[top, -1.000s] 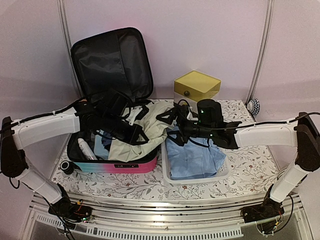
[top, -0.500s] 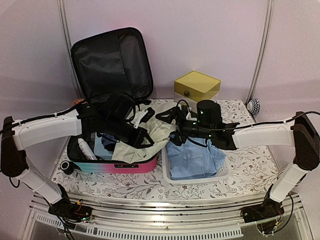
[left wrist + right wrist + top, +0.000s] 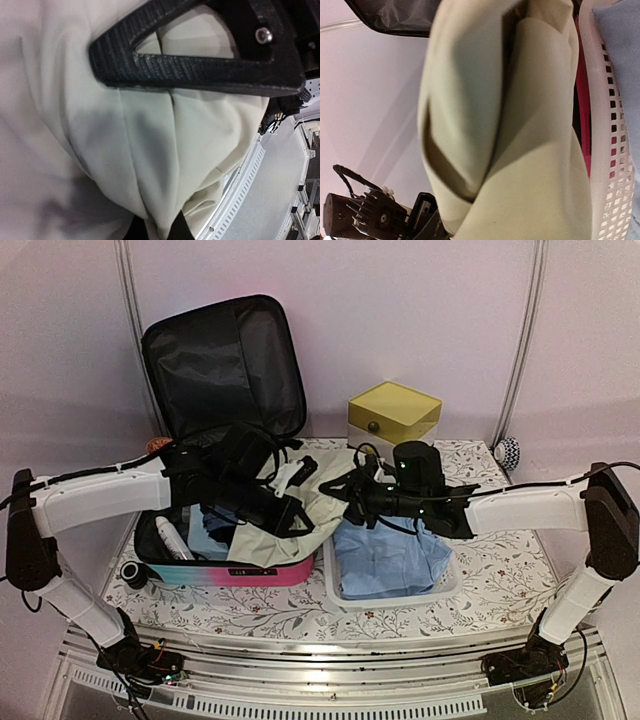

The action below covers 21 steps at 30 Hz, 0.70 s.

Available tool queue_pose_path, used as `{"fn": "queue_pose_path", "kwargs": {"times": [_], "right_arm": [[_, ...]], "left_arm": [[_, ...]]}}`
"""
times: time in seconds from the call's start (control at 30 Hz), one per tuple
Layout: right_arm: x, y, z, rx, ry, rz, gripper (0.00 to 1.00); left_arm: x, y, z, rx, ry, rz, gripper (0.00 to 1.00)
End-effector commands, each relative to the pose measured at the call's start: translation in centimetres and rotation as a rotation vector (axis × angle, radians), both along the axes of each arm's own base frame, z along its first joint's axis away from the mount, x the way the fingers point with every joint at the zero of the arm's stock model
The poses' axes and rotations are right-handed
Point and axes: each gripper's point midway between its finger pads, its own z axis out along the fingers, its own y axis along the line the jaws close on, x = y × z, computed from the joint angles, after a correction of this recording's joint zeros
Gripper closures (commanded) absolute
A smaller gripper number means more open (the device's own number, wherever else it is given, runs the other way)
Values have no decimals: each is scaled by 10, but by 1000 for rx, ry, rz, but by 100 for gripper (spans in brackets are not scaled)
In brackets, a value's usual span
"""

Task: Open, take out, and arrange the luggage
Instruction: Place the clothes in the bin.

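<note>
The luggage [image 3: 250,570] lies open on the left of the desk [image 3: 300,615], its lid upright against the back wall. A cream cloth [image 3: 322,502] spills out over its right rim. The cloth's long axis runs diagonally, from the case's back right down to its front edge.

The left arm [image 3: 100,495] reaches across the case. Its jaws are together and, from the wrist view, appear to pinch the cloth [image 3: 165,150] near its middle. The right arm [image 3: 520,508] comes in level from the right, with its jaws at the cloth's right edge. Cloth [image 3: 530,165] fills that wrist view, and those jaws are still closing on it.

The cloth hangs between the two arms, and the left is nearer its bulk. The basket [image 3: 447,587] sits just right of the case, already holding a blue garment [image 3: 385,555]. A short carry rightward looks open. A yellow box [image 3: 395,408] behind the basket and the raised lid limit room toward the back.
</note>
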Motion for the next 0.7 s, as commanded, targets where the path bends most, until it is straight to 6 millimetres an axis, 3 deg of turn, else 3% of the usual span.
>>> {"fn": "queue_pose_path", "kwargs": {"times": [0.0, 0.13, 0.4, 0.67], "right_arm": [[4, -12, -4, -35, -12, -14, 73], [3, -22, -7, -67, -26, -12, 96], [6, -50, -10, -167, -78, 20, 98], [6, -75, -25, -278, -126, 124, 98]], "left_arm": [[-32, -44, 41, -151, -24, -165, 100], [-33, -56, 40, -144, -23, -162, 100], [-33, -95, 34, -131, -2, -133, 100], [-52, -151, 30, -163, 71, -167, 100]]}}
